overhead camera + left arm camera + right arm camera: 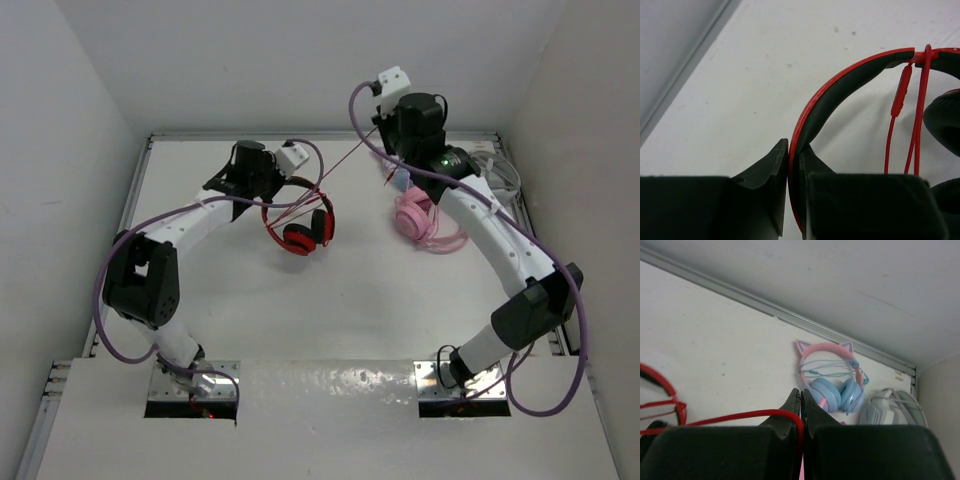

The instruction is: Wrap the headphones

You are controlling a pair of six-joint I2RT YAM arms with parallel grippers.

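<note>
Left pincer (794,146) clamped on red headphones' (300,240) headband (840,90), anchoring it mid-frame. Right pincer (801,396) pinches cable (740,415) taut toward upper right, probably for winding a loop.

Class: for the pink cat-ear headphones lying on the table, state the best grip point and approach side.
Likely the headband between the cat ears, jaws coming from above across the band: the pink headphones lie flat, the band is thin and bare there, the cups bulky.
</note>
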